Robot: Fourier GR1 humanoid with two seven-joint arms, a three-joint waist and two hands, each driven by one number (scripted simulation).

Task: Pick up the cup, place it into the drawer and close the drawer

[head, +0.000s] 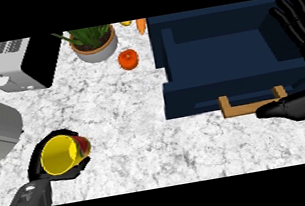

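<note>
— Where is the cup now, and what do your hands do?

— You have the cup (61,154) at about 8 o'clock of the view. It is yellow inside with a red band outside, and it is tilted so that its mouth faces up toward you. Your left hand (56,172) is curled round it from below and holds it above the white marble table (130,129).

— And the drawer?

— The dark blue drawer (226,57) stands open at about 2 o'clock, well apart from the cup. Its wooden handle (252,102) is on the front, at about 4 o'clock. Your right hand (303,11) is at 2 o'clock by the right edge, fingers straight and up, holding nothing.

— What else is on the table?

— At 11 o'clock you see a toaster (18,64), at 12 o'clock a potted plant (95,43), and just beside it an orange fruit (128,59).
</note>
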